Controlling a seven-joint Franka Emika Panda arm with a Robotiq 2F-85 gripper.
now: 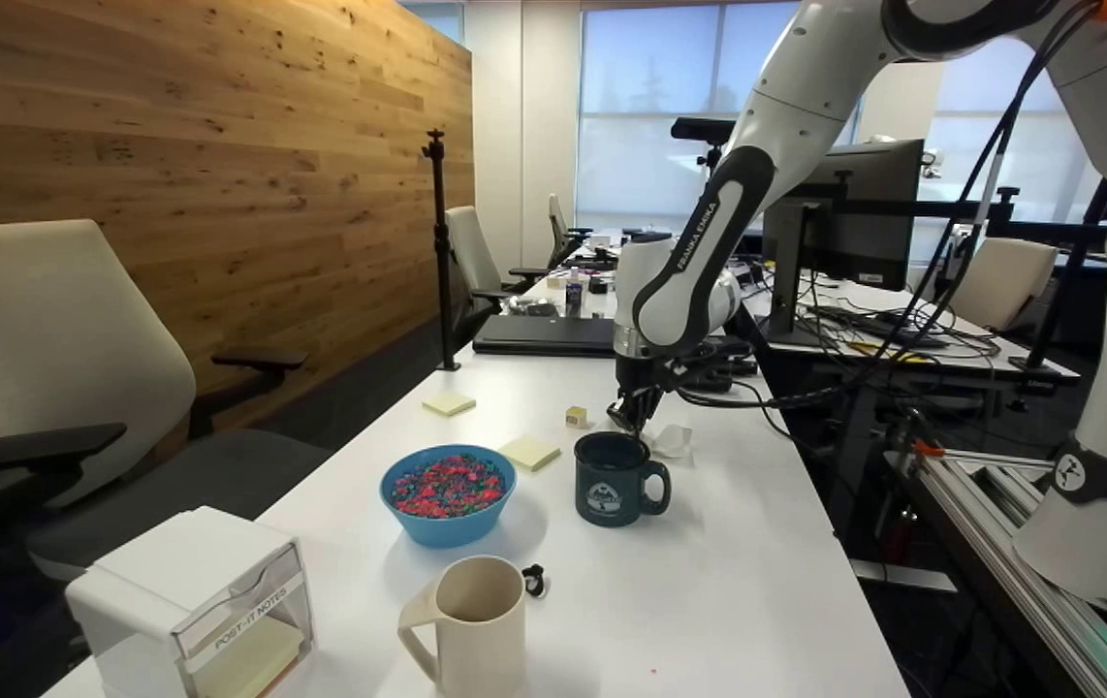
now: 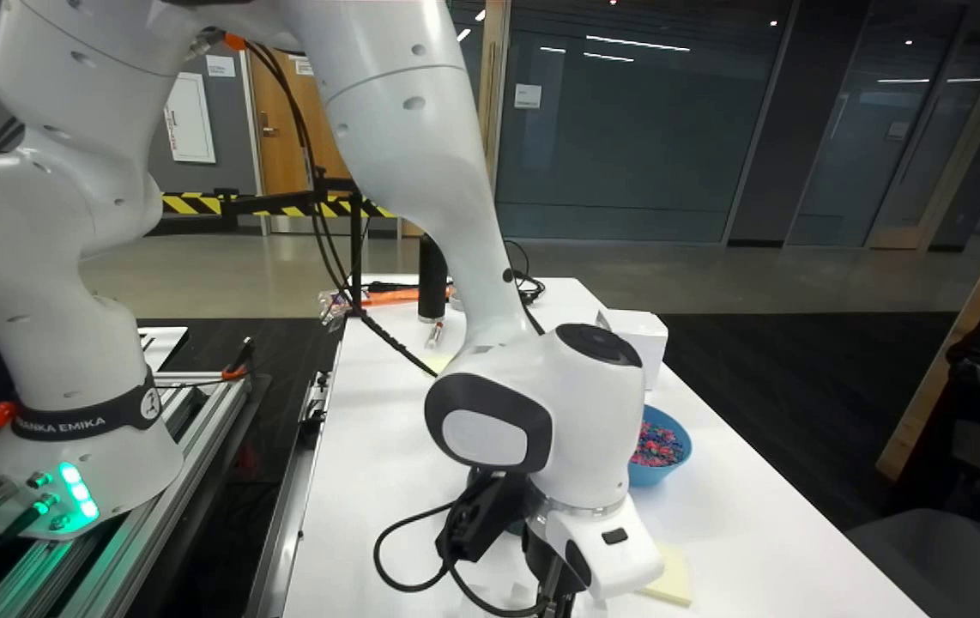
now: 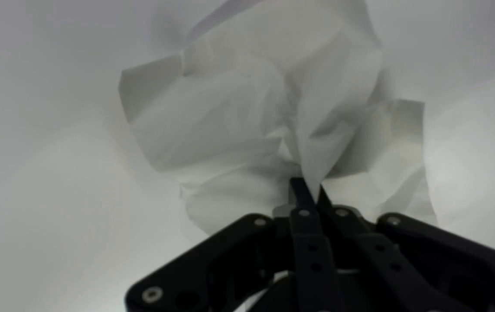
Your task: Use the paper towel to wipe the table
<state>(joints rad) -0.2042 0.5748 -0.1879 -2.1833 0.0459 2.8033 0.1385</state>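
Where claw [image 3: 311,193] pinches, thin paper towel [image 3: 234,117] puckers over smooth table [image 1: 747,572].

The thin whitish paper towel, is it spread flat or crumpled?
Crumpled: in the wrist view, the paper towel shows creases and raised folds, one pinched between the fingertips of the black two-fingered gripper.

Arches the arm [image 1: 716,247] over from its base [image 1: 1072,543]; points the claw [image 3: 311,190] downward, with fingers [image 3: 301,196] close together.
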